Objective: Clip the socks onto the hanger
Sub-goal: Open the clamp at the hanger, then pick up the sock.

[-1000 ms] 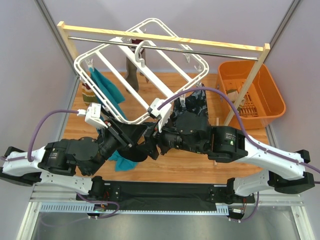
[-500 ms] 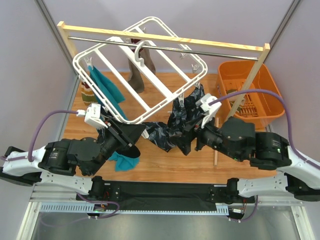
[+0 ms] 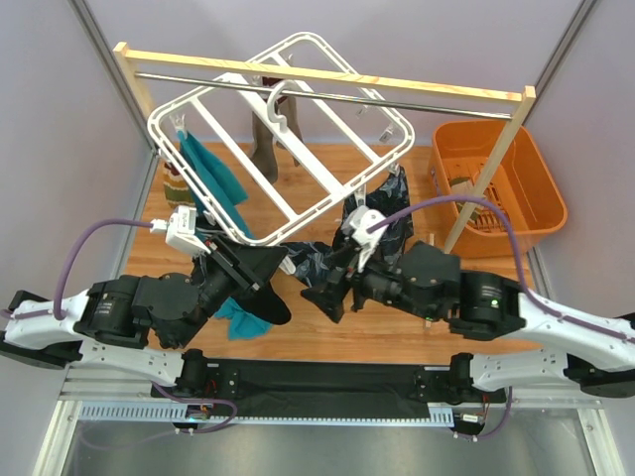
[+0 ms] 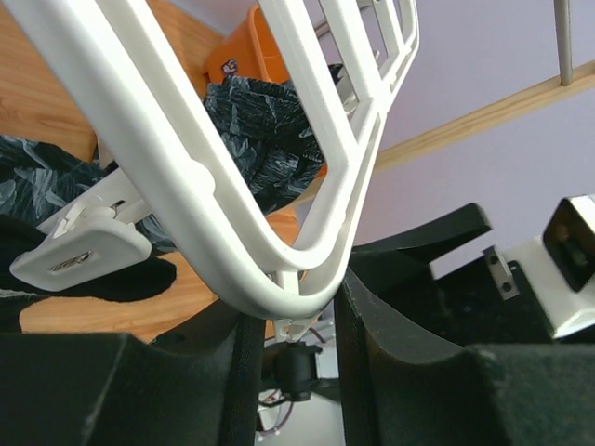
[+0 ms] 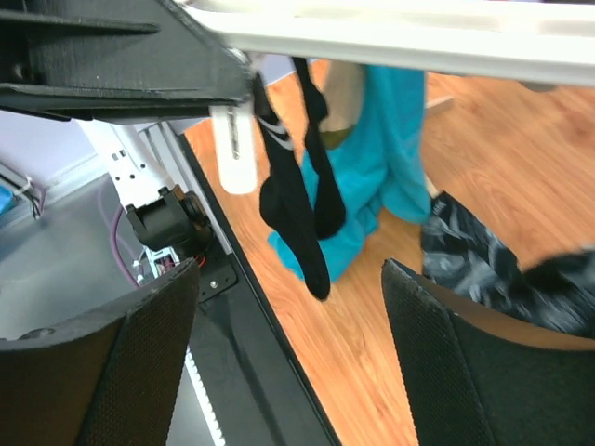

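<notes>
The white hanger [image 3: 298, 149] hangs tilted from the metal rail. My left gripper [image 3: 266, 260] is shut on its near corner; in the left wrist view my fingers flank that corner [image 4: 279, 288], gripper [image 4: 293, 311]. A teal sock [image 3: 208, 177], a grey-brown sock [image 3: 266, 149] and a striped sock [image 3: 174, 186] hang from its clips. A black sock [image 5: 296, 218] hangs from a clip at the near edge, with the teal sock [image 5: 390, 158] behind it. My right gripper [image 3: 332, 286] is open and empty, facing the black sock's tip [image 5: 288, 279].
A dark patterned cloth [image 3: 382, 213] hangs from the hanger's right side and trails onto the wooden table [image 3: 397, 337]. An orange basket [image 3: 496, 178] sits at the right behind the wooden rack's post [image 3: 486, 178]. The rack's top bar [image 3: 327, 74] crosses the back.
My right arm swung out to the right and has come back left toward the hanger's near corner. The left gripper has kept its hold on the hanger.
</notes>
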Tool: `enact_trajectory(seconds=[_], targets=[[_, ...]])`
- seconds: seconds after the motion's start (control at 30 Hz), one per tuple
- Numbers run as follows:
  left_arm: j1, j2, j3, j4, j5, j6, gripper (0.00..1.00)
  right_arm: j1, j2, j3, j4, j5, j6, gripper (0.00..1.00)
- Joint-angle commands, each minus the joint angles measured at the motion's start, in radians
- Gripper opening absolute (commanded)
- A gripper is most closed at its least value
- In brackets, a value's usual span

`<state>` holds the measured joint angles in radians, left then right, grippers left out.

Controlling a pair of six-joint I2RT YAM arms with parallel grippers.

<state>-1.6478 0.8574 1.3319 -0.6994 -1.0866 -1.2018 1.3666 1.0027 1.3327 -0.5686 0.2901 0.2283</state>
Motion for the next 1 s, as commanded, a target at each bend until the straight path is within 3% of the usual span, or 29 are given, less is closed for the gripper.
enact_trajectory(seconds=[0.0,0.2,0.4,0.73,0.97], targets=[[0.000,-0.021,0.010,-0.035,-0.003,-0.074,0.00,0.003,0.051,-0.026,0.278,-0.100,-0.124,0.79],[0.002,-0.040,0.007,-0.046,0.002,-0.102,0.00,0.005,0.069,-0.032,0.383,-0.101,-0.159,0.69],[0.000,-0.034,-0.007,-0.020,0.004,-0.100,0.00,0.005,0.108,0.000,0.375,-0.097,-0.142,0.64],[0.002,-0.032,-0.014,0.009,0.019,-0.094,0.00,0.003,0.157,0.000,0.415,-0.072,-0.135,0.61],[0.002,-0.018,-0.014,0.011,0.022,-0.096,0.00,0.003,0.162,0.006,0.429,-0.037,-0.127,0.47]])
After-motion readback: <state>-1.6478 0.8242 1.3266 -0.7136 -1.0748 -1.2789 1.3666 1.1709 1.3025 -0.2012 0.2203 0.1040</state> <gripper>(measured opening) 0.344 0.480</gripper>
